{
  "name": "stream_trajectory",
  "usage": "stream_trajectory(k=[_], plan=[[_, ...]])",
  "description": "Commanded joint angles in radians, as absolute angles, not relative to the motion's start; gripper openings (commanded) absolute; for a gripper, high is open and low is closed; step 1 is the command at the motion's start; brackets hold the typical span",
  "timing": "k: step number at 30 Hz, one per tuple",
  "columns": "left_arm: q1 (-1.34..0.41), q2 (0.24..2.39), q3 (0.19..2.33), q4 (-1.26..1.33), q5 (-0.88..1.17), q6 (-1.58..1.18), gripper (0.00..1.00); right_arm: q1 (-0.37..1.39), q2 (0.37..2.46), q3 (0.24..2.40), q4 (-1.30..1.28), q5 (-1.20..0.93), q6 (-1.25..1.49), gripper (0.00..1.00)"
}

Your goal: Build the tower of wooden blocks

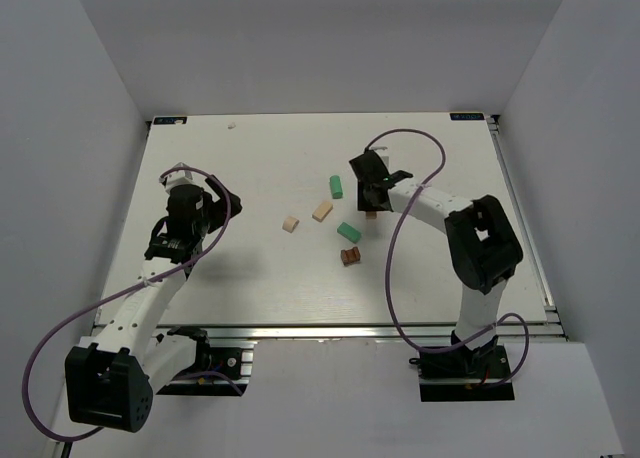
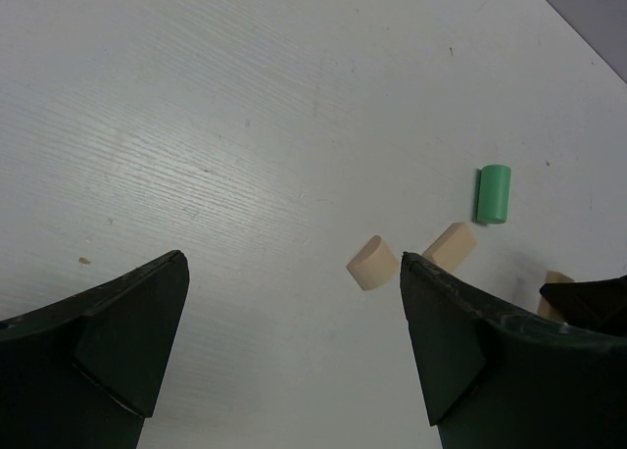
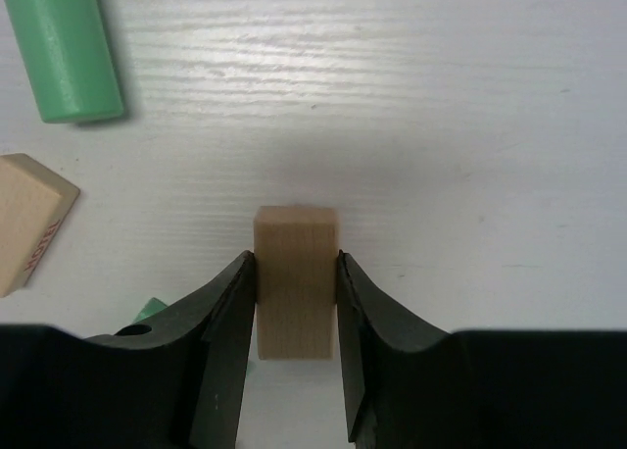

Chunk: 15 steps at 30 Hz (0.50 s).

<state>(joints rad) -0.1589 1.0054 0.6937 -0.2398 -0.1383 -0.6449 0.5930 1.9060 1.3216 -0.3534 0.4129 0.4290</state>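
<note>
- The right hand (image 3: 294, 265) was closed on a pale tan block (image 3: 294, 225), one finger pressed to each of its sides, just above the white surface (image 3: 460, 125).
- In the top view, a mint green cylinder (image 1: 336, 186) lay at nine o'clock from that hand, and a second tan block (image 1: 322, 211) at eight o'clock.
- A green block (image 1: 348, 232) and the dark brown notched block (image 1: 350, 256) lay at seven o'clock.
- A rounded tan block (image 1: 290, 223) lay farthest out, at eight o'clock.
- The left hand (image 2: 292, 263) was wide open and held nothing, at nine o'clock from the blocks.
</note>
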Motion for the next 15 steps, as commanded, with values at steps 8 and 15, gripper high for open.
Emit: stream_trajectory(k=[8,15], plan=[[-0.156,1.000,0.683,-0.235,-0.130,-0.635,0.98,0.376,1.828,1.229,-0.259,0.315,0.279,0.18],[-0.155,1.012,0.678,-0.213,-0.121,-0.626,0.98,0.327,1.881,1.262,-0.267,0.328,0.206,0.22]])
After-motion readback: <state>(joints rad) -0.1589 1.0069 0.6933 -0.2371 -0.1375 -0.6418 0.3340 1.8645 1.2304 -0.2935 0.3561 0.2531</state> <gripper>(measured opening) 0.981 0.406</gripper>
